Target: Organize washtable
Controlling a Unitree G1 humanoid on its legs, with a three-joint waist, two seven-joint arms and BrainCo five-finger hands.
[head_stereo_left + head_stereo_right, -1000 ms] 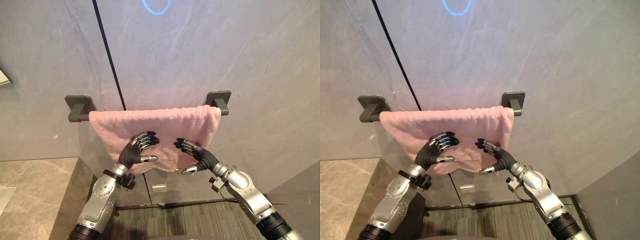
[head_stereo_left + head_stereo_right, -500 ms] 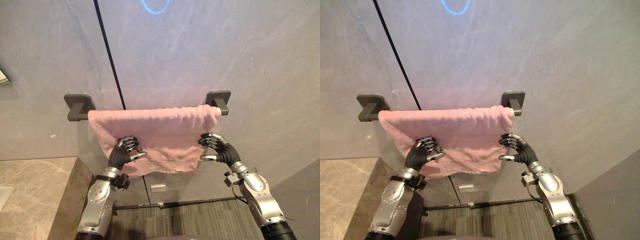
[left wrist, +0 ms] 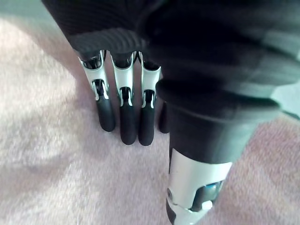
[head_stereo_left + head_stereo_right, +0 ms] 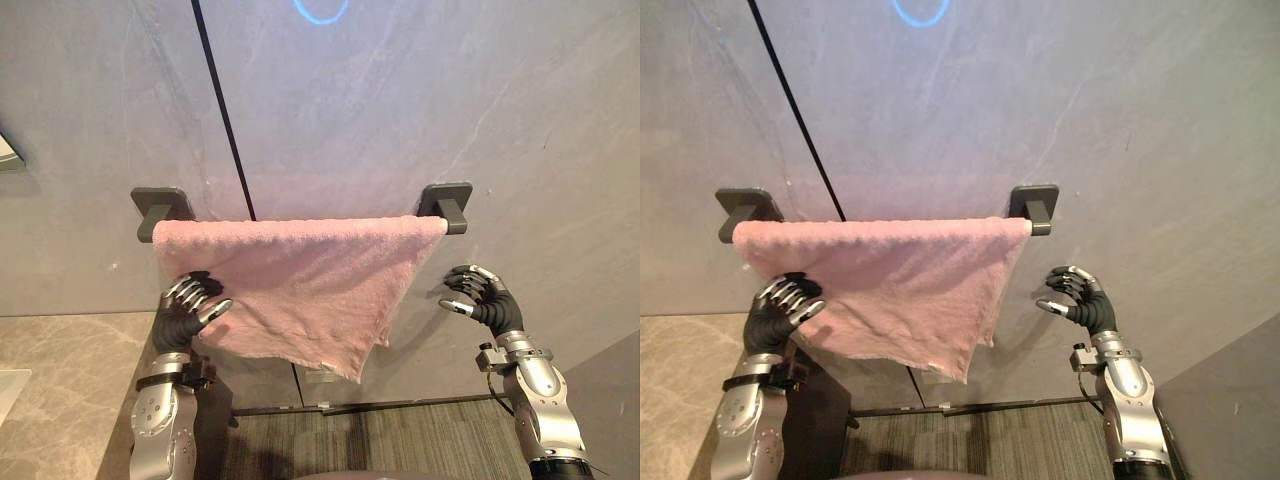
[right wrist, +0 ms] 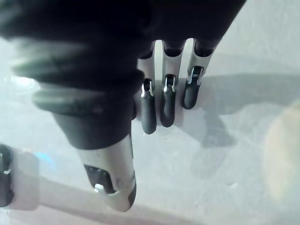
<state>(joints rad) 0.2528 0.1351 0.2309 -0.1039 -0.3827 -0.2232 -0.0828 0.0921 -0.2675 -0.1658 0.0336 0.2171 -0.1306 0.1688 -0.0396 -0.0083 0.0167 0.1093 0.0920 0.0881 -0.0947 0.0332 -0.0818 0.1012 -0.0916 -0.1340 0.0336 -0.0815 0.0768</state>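
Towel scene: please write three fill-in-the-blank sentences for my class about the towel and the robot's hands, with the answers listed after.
1. The towel is ___ in colour.
2. It hangs over a dark rail fixed to the grey ___.
3. The right hand is clear of the towel; the hand at its edge is the robot's ___.
Missing words: pink; wall; left.

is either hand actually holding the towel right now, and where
Nothing is held. The left hand lays straight fingers against the pink towel near its left edge, not curled round it; the right hand is open, clear of the towel.
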